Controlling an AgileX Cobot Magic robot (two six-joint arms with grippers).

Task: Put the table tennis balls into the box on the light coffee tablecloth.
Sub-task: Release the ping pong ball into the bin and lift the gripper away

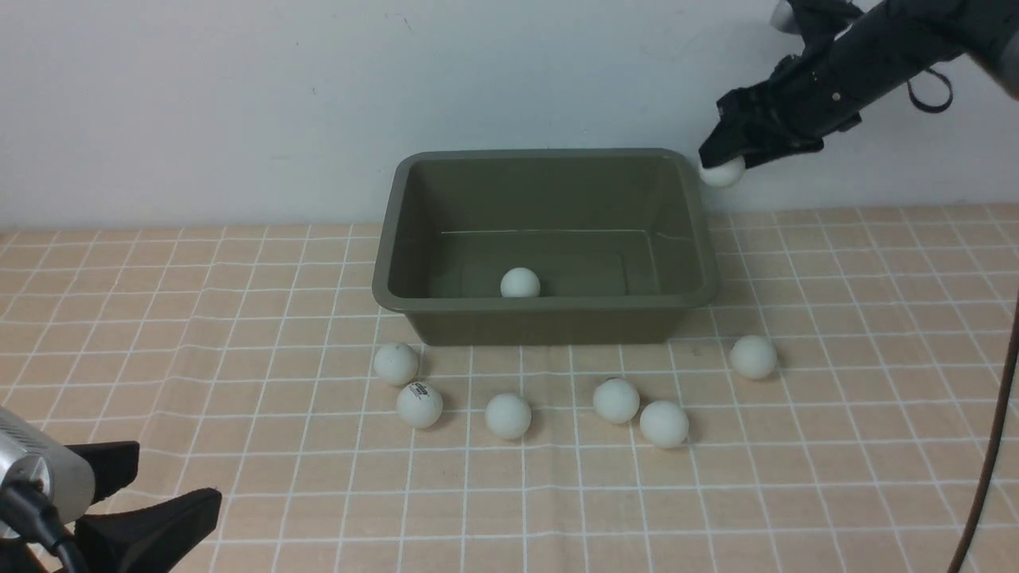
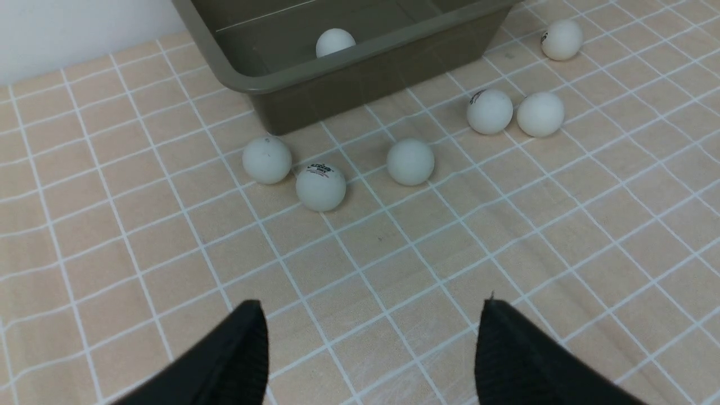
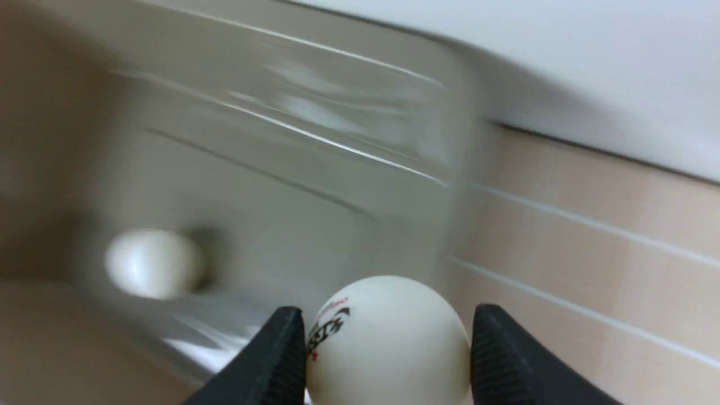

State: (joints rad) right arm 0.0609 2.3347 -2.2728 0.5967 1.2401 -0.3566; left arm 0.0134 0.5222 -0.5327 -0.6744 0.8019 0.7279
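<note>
One ball [image 1: 520, 282] lay in the box [image 1: 446, 305], and the right gripper [image 1: 716, 159] clasped a second ball [image 1: 724, 173] just above the box's right rim. Six balls [image 1: 508, 415] waited on the light coffee tablecloth [image 1: 836, 446] before it. The left gripper [image 2: 371, 306] hung spread and empty.

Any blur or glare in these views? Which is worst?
Right wrist view: box and the ball inside it are motion-smeared, streaky highlights on its wall; only the held ball in the right pincer is sharp. Front view: crisp, even light, soft shadows beside the loose balls. Left wrist view: crisp, no glare.
</note>
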